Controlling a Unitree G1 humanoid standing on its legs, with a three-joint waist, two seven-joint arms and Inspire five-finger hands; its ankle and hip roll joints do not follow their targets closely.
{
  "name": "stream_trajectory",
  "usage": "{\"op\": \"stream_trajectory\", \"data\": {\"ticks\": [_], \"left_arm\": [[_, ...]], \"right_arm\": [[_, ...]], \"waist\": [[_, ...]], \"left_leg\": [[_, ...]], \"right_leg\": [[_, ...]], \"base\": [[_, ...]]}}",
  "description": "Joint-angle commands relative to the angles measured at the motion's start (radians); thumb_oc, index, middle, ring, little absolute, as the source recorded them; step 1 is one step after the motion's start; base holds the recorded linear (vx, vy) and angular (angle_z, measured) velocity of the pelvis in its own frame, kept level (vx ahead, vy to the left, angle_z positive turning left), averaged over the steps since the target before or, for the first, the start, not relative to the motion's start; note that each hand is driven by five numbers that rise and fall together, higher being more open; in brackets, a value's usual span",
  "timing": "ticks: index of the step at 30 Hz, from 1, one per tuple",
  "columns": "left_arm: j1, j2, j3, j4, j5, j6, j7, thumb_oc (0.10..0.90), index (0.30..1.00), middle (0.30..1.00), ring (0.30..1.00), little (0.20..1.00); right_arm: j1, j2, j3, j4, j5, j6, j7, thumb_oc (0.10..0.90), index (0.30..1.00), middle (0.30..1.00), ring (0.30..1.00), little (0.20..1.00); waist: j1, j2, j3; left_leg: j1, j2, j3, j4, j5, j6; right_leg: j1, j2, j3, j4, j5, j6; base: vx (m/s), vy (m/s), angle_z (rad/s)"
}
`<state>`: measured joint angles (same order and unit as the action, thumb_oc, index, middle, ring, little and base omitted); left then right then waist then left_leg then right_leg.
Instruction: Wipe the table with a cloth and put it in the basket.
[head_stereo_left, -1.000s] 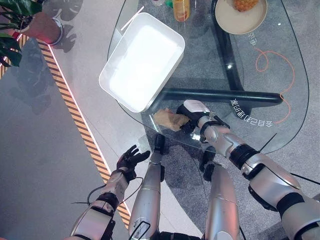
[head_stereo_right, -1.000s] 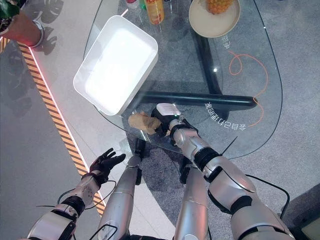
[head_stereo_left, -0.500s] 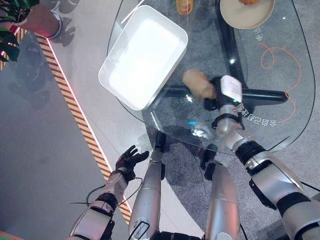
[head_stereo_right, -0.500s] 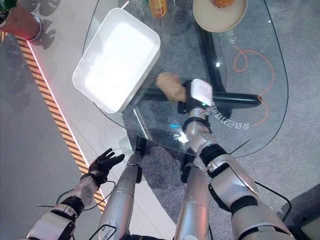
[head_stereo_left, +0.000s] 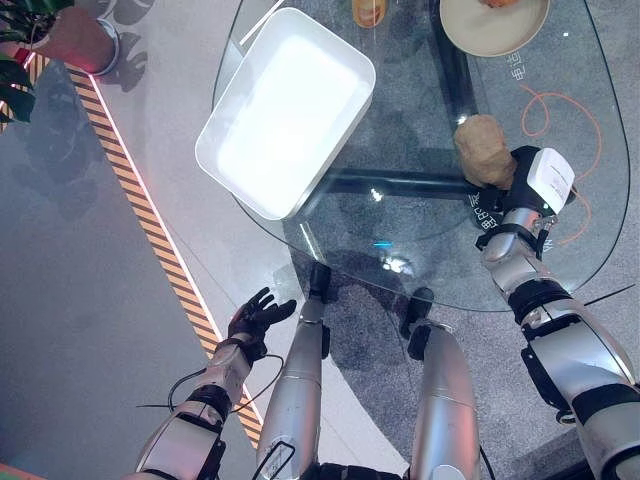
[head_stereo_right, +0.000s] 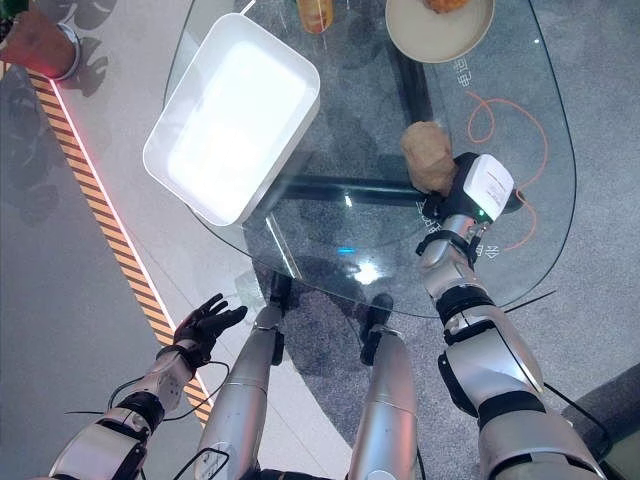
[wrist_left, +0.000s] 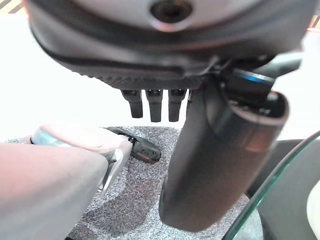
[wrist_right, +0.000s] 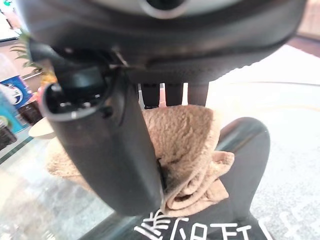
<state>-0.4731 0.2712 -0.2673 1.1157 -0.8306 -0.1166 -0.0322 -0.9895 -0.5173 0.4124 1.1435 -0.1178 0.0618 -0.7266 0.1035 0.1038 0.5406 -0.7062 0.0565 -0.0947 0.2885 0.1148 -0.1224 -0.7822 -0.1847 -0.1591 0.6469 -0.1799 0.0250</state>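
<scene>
A crumpled tan cloth (head_stereo_left: 482, 148) lies on the round glass table (head_stereo_left: 420, 250), at its right side. My right hand (head_stereo_left: 505, 182) is shut on the cloth (wrist_right: 187, 150), thumb and fingers pinching it against the glass. The white rectangular basket (head_stereo_left: 287, 110) stands on the table's left edge, well to the left of the cloth. My left hand (head_stereo_left: 255, 317) hangs open below the table's near-left edge, over the floor, with nothing in it.
A beige plate with food (head_stereo_left: 492, 22) and an orange bottle (head_stereo_left: 368, 11) stand at the table's far side. An orange printed line curls on the glass at right. A potted plant (head_stereo_left: 60, 35) and a striped floor line (head_stereo_left: 150, 225) lie to the left.
My right hand has swept the cloth across the glass from the near-left edge, past the middle, to the right side. The left hand has stayed put.
</scene>
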Motion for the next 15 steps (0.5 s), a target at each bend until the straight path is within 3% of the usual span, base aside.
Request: {"op": "stream_trajectory", "data": {"ticks": [1,8,15], "left_arm": [[0.048,0.068,0.029,0.005,-0.016,-0.026,-0.01,0.8,0.9,0.9,0.9,0.9],[0.04,0.094,0.054,0.028,-0.017,-0.017,-0.03,0.8,0.9,0.9,0.9,0.9],[0.025,0.109,0.063,0.043,-0.018,-0.005,-0.04,0.8,0.9,0.9,0.9,0.9]], "right_arm": [[0.012,-0.171,-0.063,0.042,0.067,0.024,-0.126,0.1,0.3,0.3,0.3,0.2],[0.054,-0.194,-0.157,0.097,0.231,0.009,-0.166,0.1,0.3,0.3,0.3,0.2],[0.072,-0.196,-0.208,0.114,0.292,-0.008,-0.182,0.1,0.3,0.3,0.3,0.2]], "waist": [[-0.026,-0.028,-0.021],[-0.034,-0.035,-0.021],[-0.042,-0.039,-0.021]], "left_leg": [[-0.001,-0.105,0.077,0.142,-0.158,0.139],[0.004,-0.1,0.078,0.144,-0.167,0.138],[0.004,-0.093,0.078,0.144,-0.171,0.134]], "right_leg": [[0.028,0.083,0.021,-0.159,0.142,0.009],[0.034,0.089,0.025,-0.161,0.138,0.015],[0.033,0.092,0.03,-0.163,0.139,0.019]], "base": [[0.0,0.0,0.0],[0.0,0.0,0.0],[0.0,0.0,0.0]]}}
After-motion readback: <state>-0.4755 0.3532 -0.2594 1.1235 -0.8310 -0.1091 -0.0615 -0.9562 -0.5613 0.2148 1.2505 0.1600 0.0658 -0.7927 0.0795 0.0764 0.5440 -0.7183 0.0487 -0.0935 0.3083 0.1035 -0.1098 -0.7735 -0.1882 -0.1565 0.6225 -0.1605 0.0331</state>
